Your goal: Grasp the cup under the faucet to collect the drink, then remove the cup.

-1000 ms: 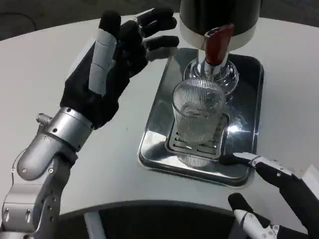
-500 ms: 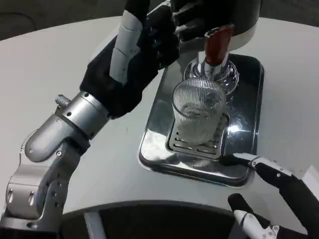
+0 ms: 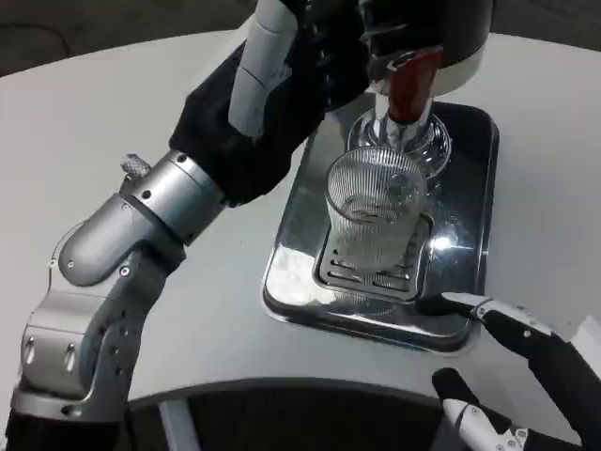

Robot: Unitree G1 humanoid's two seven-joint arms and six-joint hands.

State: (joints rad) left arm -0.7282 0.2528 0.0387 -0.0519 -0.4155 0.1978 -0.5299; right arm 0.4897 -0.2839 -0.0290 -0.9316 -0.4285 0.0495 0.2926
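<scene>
- My left robot hand [image 3: 282, 85] has moved up and to the right since the earlier frames, from open air beside the tray [image 3: 474, 141] to the dispenser [image 3: 413, 28]. Cup [image 3: 373, 214], tray and my right robot hand [image 3: 526, 348] have stayed put.
- Cup: clear ribbed glass, upright on the tray's drain grate [image 3: 371, 272], directly under the faucet [image 3: 392, 127] and its red lever [image 3: 410, 83]. Looks empty.
- Step in hand, as I judge it: work the lever to fill. Press steadily, keep my forearm off the cup's rim, release before the level nears the top.
- Left robot hand: fingers reach against the dispenser by the lever; they hold nothing I can make out. Whether they are curled or spread at the lever, I cannot tell.
- Right robot hand: held well above the tray's near right corner, fingers apart, holding nothing. It is well short of the cup.
</scene>
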